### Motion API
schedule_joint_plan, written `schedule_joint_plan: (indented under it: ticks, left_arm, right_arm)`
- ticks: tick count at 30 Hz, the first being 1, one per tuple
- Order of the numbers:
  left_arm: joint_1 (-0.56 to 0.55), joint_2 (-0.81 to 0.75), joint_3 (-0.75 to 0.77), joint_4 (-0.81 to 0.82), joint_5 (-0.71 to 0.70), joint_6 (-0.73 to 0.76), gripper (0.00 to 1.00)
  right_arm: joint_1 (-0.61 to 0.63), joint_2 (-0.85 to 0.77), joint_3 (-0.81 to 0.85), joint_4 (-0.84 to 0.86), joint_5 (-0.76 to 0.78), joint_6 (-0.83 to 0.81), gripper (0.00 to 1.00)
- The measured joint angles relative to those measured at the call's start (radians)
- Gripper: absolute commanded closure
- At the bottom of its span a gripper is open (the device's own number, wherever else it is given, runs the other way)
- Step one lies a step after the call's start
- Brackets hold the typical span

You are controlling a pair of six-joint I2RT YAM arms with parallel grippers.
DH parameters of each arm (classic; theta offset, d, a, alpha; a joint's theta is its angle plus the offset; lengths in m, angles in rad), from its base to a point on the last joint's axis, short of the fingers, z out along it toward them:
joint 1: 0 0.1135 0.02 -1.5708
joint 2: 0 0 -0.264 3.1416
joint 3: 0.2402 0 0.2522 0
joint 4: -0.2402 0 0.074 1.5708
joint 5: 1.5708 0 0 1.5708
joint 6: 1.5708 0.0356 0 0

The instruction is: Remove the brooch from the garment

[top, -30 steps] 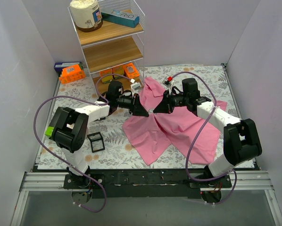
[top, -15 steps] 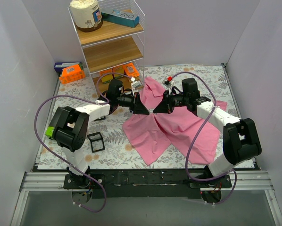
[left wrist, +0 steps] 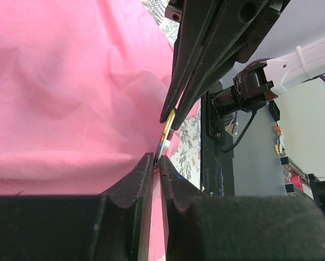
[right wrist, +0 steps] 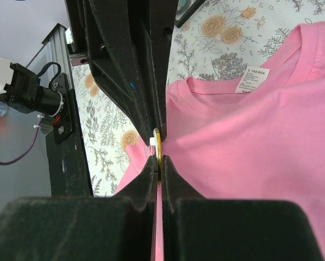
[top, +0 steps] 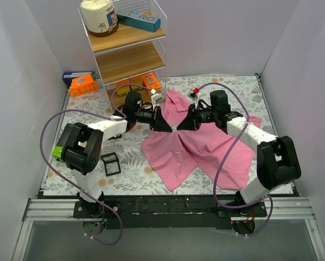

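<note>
The pink garment lies crumpled on the floral cloth, right of centre. My left gripper and right gripper meet tip to tip over its upper left part. The brooch is hidden between them in the top view. In the left wrist view the brooch stands edge-on, its lower rim in my shut left gripper and its upper rim between the right gripper's fingers. In the right wrist view my right gripper is shut on the brooch, with pink fabric beside it.
A wire shelf rack with a jar and boxes stands at the back left. Orange boxes lie beside it. A small black frame lies at the near left. A small red item sits on my right gripper's wrist camera. The white collar label shows.
Both grippers stay tip to tip on the brooch and have barely moved. The shirt has barely shifted.
</note>
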Motion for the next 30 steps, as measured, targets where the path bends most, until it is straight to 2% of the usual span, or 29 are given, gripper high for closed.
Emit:
schedule_joint_plan:
  ticks: [3, 7, 14, 16, 17, 18, 21, 30]
  left_arm:
    - [0.000, 0.006, 0.000, 0.007, 0.003, -0.003, 0.87]
    - [-0.001, 0.011, 0.002, 0.012, 0.006, -0.007, 0.87]
    - [-0.002, 0.011, 0.002, 0.013, 0.011, -0.008, 1.00]
    - [-0.002, 0.011, 0.002, 0.015, 0.015, -0.010, 1.00]
    - [-0.002, 0.011, 0.003, 0.016, 0.017, -0.011, 1.00]
    - [-0.002, 0.011, 0.002, 0.017, 0.018, -0.013, 1.00]
    - [-0.002, 0.011, 0.002, 0.020, 0.022, -0.015, 1.00]
    - [-0.011, 0.011, 0.003, 0.020, 0.029, -0.014, 1.00]
  right_arm:
    - [0.000, 0.000, 0.000, 0.000, 0.000, 0.000, 0.99]
    - [0.000, 0.000, 0.000, 0.001, 0.001, 0.000, 0.99]
    - [0.000, 0.001, 0.000, 0.001, 0.002, 0.000, 0.99]
    - [0.000, 0.001, 0.000, 0.001, 0.005, 0.000, 0.99]
    - [0.000, 0.001, 0.000, 0.001, 0.005, 0.000, 0.97]
    - [0.000, 0.001, 0.000, 0.001, 0.005, 0.000, 0.88]
    - [-0.001, 0.001, 0.000, 0.000, 0.008, -0.001, 0.75]
    - [0.000, 0.000, 0.000, 0.000, 0.012, -0.003, 0.71]
